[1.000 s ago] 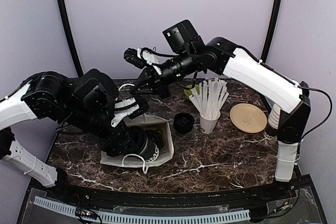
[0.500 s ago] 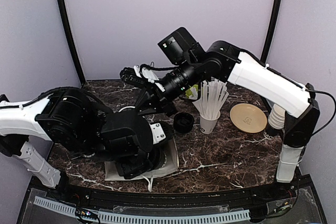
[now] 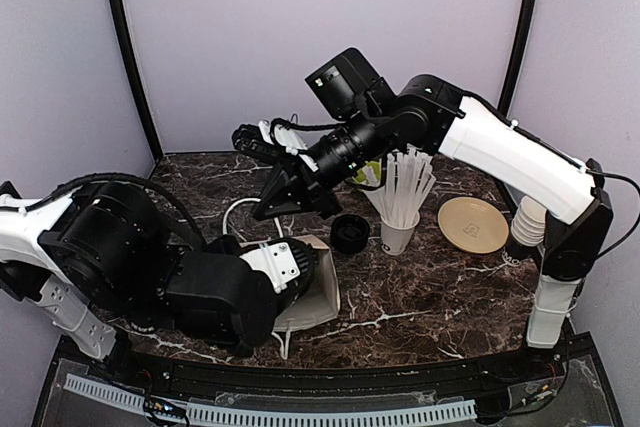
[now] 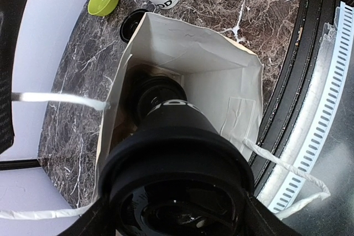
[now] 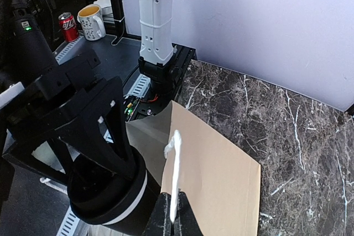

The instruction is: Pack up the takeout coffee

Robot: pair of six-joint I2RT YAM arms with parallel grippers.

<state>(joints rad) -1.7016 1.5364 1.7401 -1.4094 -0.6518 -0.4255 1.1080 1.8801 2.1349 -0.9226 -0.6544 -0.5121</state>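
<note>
In the left wrist view a takeout coffee [image 4: 176, 136], a black cup with a black lid and a white logo, sits lid-first toward the camera between the fingers of my left gripper [image 4: 176, 216], which is shut on it. Its base points into the mouth of the white-lined paper bag [image 4: 221, 64]. A second black lidded cup [image 4: 157, 93] lies deeper inside the bag. My right gripper [image 5: 175, 220] is shut on the bag's white handle [image 5: 177, 158] and holds it up. From above, the left gripper [image 3: 298, 269] is at the bag [image 3: 320, 292], and the right gripper [image 3: 262, 214] is just behind it.
A white cup of straws [image 3: 400, 232], a stack of black lids [image 3: 350, 233], a green bowl [image 3: 362, 175], a tan plate [image 3: 472, 224] and stacked white cups [image 3: 522, 222] stand to the right of the bag. The table's near edge rail [image 4: 326, 98] runs close beside the bag.
My left arm has swung down toward the near edge and now covers most of the bag, its wrist turned toward the bag's mouth. The right gripper kept the handle and shifted slightly.
</note>
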